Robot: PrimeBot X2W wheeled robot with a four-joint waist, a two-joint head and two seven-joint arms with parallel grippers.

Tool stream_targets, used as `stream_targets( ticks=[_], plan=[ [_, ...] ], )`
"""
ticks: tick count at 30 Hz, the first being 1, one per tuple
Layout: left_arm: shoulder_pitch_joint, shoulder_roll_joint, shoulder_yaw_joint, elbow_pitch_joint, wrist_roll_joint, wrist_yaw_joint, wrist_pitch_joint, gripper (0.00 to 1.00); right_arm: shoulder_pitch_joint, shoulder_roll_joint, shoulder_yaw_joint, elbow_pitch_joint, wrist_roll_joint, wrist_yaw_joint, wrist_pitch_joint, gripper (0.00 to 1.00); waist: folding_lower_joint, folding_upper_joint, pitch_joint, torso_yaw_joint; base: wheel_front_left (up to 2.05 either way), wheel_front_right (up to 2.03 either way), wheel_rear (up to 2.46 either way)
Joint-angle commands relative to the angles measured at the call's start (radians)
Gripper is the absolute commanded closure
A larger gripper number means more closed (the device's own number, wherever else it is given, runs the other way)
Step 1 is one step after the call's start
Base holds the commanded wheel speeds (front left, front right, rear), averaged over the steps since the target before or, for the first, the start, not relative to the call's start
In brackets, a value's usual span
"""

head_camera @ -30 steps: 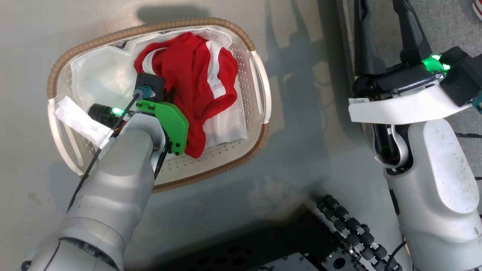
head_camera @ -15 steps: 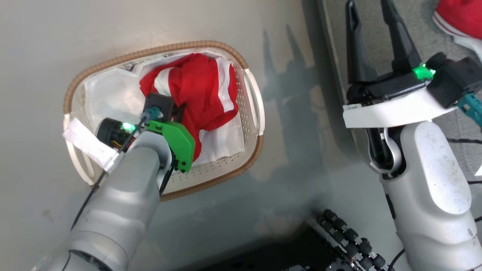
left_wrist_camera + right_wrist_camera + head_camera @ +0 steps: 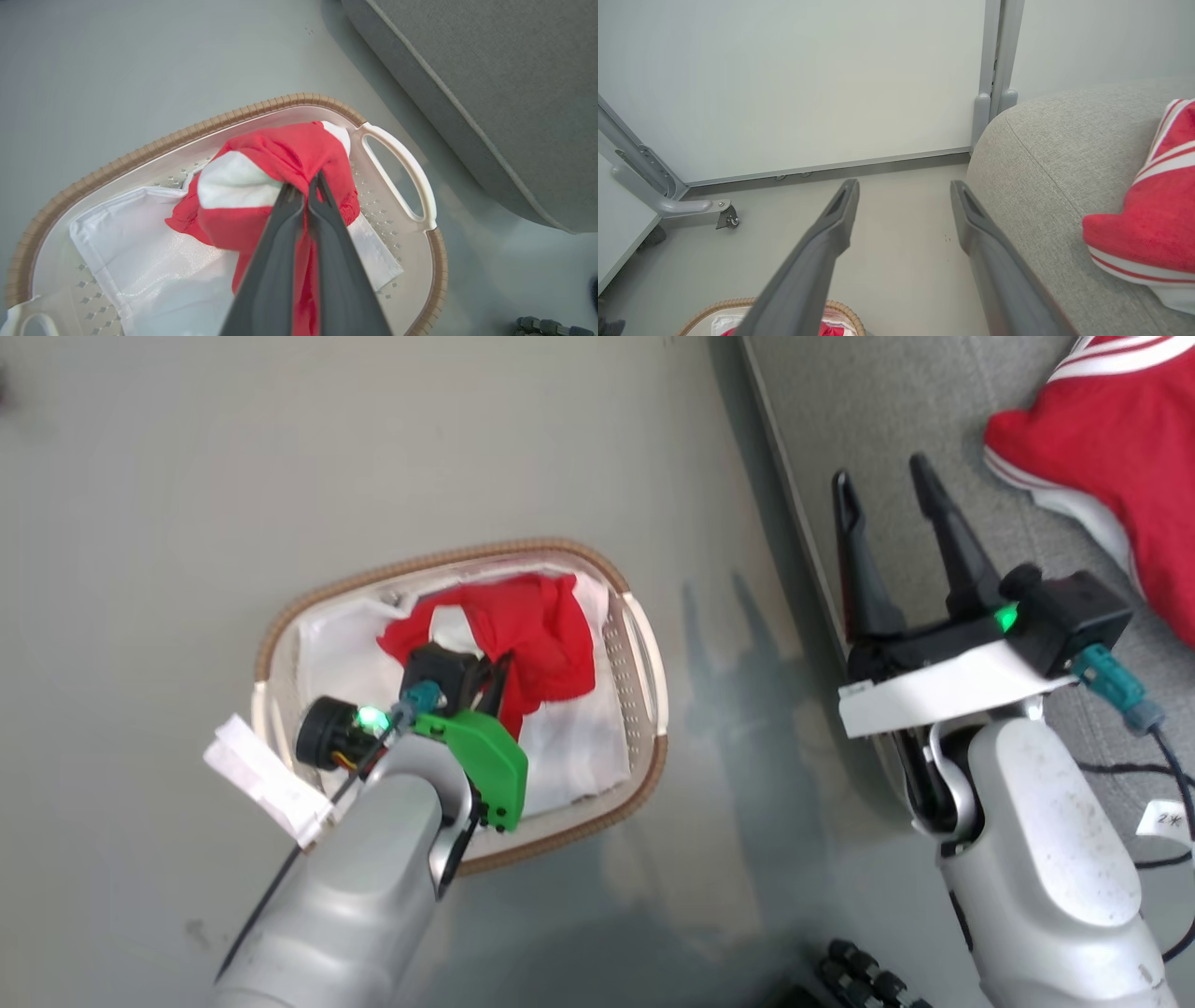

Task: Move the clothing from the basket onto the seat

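Note:
The white basket [image 3: 448, 558] with its brown rim stands on the floor at centre left. Inside it, my left gripper [image 3: 303, 183] is shut on a red garment with white panels [image 3: 285, 154]. The cloth is bunched up and hangs from the fingertips above the white liner [image 3: 140, 242]. A second red garment with white stripes [image 3: 1111, 448] lies on the grey seat [image 3: 887, 411] at the upper right. Beside the seat's left edge my right gripper [image 3: 882, 485] stands open and holds nothing, well short of that garment.
The grey floor [image 3: 187, 476] surrounds the basket. In the right wrist view a white wall panel with a metal frame and a small caster [image 3: 726, 217] stands beyond the seat [image 3: 1041, 140]. Black rollers of my base [image 3: 868, 975] show at the bottom.
The head camera has shifted, bringing more of the seat and the second garment into the picture. My left gripper has risen, drawing the red garment up into a tighter bunch.

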Motion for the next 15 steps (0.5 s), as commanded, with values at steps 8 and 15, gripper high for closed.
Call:
stream_targets(
  ticks=[8, 15],
  plan=[
    [0.220, 0.006, 0.190, -0.248, 0.140, 0.009, -0.002, 1.00, 0.132, -0.004, -0.013, 0.057, -0.030, -0.001, -0.002, 0.00, 0.0000, 0.0000, -0.325, 0.087, 0.00, 0.00, 0.00],
    [0.306, 0.005, 0.291, -0.372, 0.206, 0.004, -0.002, 1.00, 0.187, -0.004, -0.005, 0.074, -0.031, -0.001, -0.002, 0.00, 0.0000, 0.0000, -0.412, 0.113, 0.00, 0.00, 0.00]
  ],
)
